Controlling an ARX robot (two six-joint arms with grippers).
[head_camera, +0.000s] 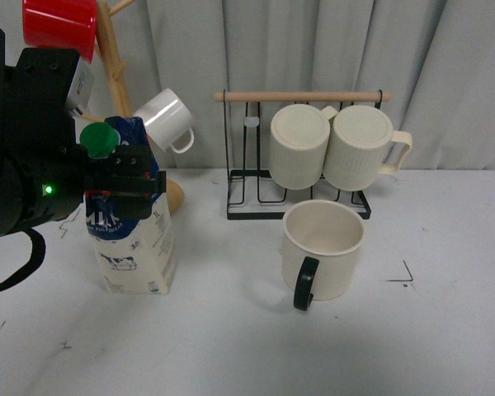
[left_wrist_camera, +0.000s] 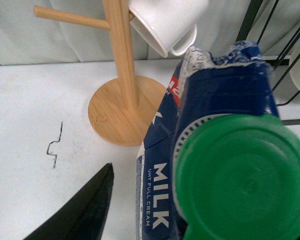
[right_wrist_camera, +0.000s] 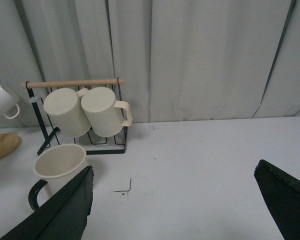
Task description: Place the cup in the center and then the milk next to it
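Two arms are on hand, but only the left one counts for the coming move. Left gripper [head_camera: 132, 183] sits at the blue upper part of the milk [head_camera: 134, 247], just under the green cap [left_wrist_camera: 242, 175] that fills much of the left wrist view. Its jaws straddle the carton. The one finger [left_wrist_camera: 82, 212] seen in that view stands off the "MILK" face, with a strip of table [head_camera: 231, 346] showing between them. The other finger is hidden behind the carton. I read the jaws as parted, with the carton between them and not yet squeezed.

Milk stands upright on its base, long axis vertical. It is at 9 o'clock from the cup [head_camera: 323, 247] and well apart from it. Cup stands mouth up near the table's middle, with the rack [head_camera: 239, 194] close at its 12 o'clock. Its black handle [head_camera: 304, 285] points to about 6 o'clock.

Right gripper [right_wrist_camera: 173, 172] hangs wide open and empty, off toward the cup's 3 o'clock, so it is much the farther arm from the carton.

By my judgement the cup step looks done and the milk step is in hand. The carton must travel toward 3 o'clock and land just beside the cup on its 9 o'clock side. It has to stay vertical on the way, since a tall carton gripped high may swing or tip when set down.
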